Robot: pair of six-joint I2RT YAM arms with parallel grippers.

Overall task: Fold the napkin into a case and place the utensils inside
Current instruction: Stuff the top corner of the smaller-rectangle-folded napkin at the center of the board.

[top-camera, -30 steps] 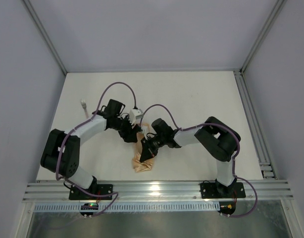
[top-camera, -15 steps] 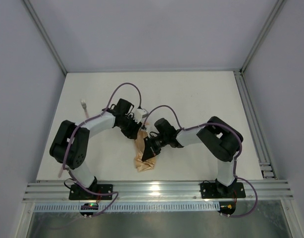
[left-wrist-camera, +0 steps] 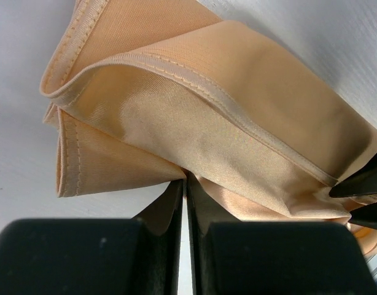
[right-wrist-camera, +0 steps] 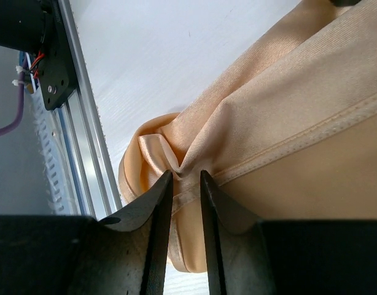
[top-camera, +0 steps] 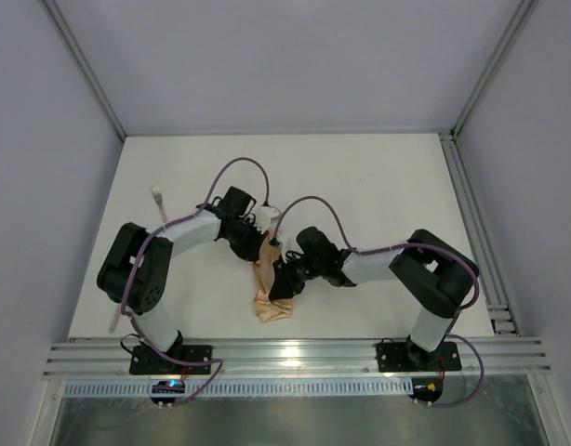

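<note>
White table point(top-camera: 378, 186), grey walls around, alu rail point(top-camera: 295, 353) at near edge. Napkin point(top-camera: 267, 299) lies crumpled and partly folded near table centre, a bit toward the near edge, between the two arms; peach-orange, stitched hems show, several layers stacked and loose, not a neat pouch. Left gripper point(left-wrist-camera: 186, 178) at the napkin's far end: jaws pressed together, only a hairline slit, a thin fold of cloth pinched at the tips. Right gripper point(right-wrist-camera: 184, 175) just beside it, over the napkin's middle: jaws apart by a narrow gap, a puckered bunch of hem sitting between the tips, can't tell if it is squeezed. Two utensils point(top-camera: 158, 196) on the table far left, well apart from the napkin and both grippers, not inside any cloth.
</note>
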